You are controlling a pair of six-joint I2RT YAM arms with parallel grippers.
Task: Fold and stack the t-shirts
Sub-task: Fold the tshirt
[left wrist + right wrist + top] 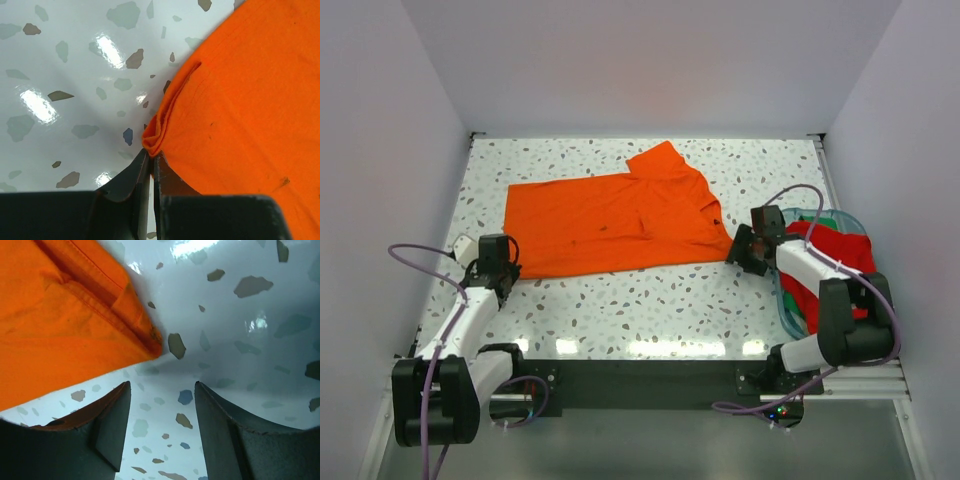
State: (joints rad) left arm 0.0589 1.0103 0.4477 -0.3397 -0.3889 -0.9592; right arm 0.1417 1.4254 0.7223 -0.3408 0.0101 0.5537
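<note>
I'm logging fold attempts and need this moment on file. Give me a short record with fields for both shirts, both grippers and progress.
orange shirt: bright orange cloth t-shirt, spread out on the white speckled table
red shirt: deep red cloth t-shirt, bunched in the clear teal-rimmed plastic bin on the right
left gripper: shut, pinching the orange shirt's near-left corner
right gripper: open, just short of the orange shirt's near-right corner, no cloth between its fingers
progress: nothing stacked yet
</note>
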